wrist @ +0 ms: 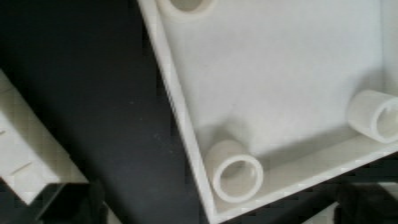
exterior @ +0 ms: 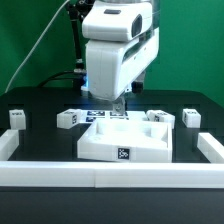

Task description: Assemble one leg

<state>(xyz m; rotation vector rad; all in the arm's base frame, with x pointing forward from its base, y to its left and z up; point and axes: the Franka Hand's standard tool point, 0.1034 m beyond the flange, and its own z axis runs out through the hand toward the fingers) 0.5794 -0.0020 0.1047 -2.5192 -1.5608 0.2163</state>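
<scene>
The wide white slab [exterior: 122, 141] with round sockets lies at the table's middle. In the wrist view the slab [wrist: 267, 90] fills only the right part of the picture, with one socket [wrist: 237, 175] near its corner and another [wrist: 377, 112] at its edge. My gripper [exterior: 117, 107] hangs just above the slab's far edge. In the wrist view its fingers show only as dark shapes at the two lower corners, wide apart, with nothing between them [wrist: 214, 208]. A leg [exterior: 68, 119] with a marker tag lies on the exterior view's left of the slab. Other legs [exterior: 16, 118] [exterior: 191, 117] lie farther out.
A low white wall [exterior: 100, 176] runs along the front, with side pieces on the exterior view's left [exterior: 8, 146] and right [exterior: 212, 150]. The marker board [exterior: 100, 113] lies behind the slab under the gripper. A white part [wrist: 18, 150] shows at the wrist view's edge.
</scene>
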